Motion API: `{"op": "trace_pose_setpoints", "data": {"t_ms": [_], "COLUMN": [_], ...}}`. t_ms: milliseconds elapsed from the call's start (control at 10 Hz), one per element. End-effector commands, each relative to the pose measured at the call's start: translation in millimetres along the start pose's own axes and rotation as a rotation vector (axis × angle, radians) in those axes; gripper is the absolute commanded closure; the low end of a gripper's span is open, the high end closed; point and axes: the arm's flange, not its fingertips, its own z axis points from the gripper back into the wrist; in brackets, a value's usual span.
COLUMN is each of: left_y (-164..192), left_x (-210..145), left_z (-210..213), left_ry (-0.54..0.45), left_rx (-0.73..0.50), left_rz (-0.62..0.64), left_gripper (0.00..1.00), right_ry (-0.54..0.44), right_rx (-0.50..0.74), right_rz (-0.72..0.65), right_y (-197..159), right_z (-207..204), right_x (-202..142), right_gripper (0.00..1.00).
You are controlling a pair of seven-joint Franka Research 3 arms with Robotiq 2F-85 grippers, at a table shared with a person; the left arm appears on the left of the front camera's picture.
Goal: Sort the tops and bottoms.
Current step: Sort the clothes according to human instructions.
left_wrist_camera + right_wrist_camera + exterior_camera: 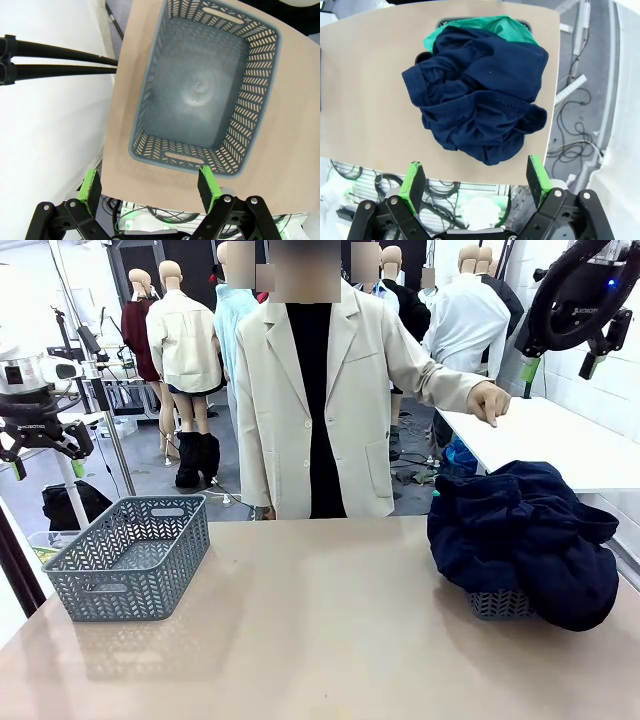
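A heap of dark navy garments (520,540) overflows a grey basket (497,604) at the table's right. From above, the navy garments (480,105) cover most of a bright green garment (505,25) that peeks out at the far side. The black garment is hidden. My right gripper (560,370) hangs high over the heap, open and holding nothing (476,182). High at the left, my left gripper (48,465) is open (150,187) above a second grey basket (130,555), which is empty inside (252,100).
A person in a beige blazer stands at the far edge, one hand (490,400) held out in the air, pointing down toward the heap at the right. The beige table top (320,640) lies bare between the baskets. Cables lie on the floor past the table's edges.
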Motion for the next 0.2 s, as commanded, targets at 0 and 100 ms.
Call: {"op": "trace_pose_setpoints", "data": {"t_ms": [0,100], "left_y": [2.3,2.3], "left_x": [1.5,1.5], "left_z": [2.5,2.5], "left_ry": [0.001,0.001], "left_rx": [0.013,0.013], "left_rz": [-0.006,-0.006], "left_gripper": [0.00,0.00], "right_ry": [-0.011,-0.011], "right_rx": [0.003,0.003], "right_rz": [-0.009,-0.009], "right_y": [-0.4,-0.4], "right_z": [0.3,0.3], "right_x": [-1.5,-1.5], "right_gripper": [0.00,0.00]}}
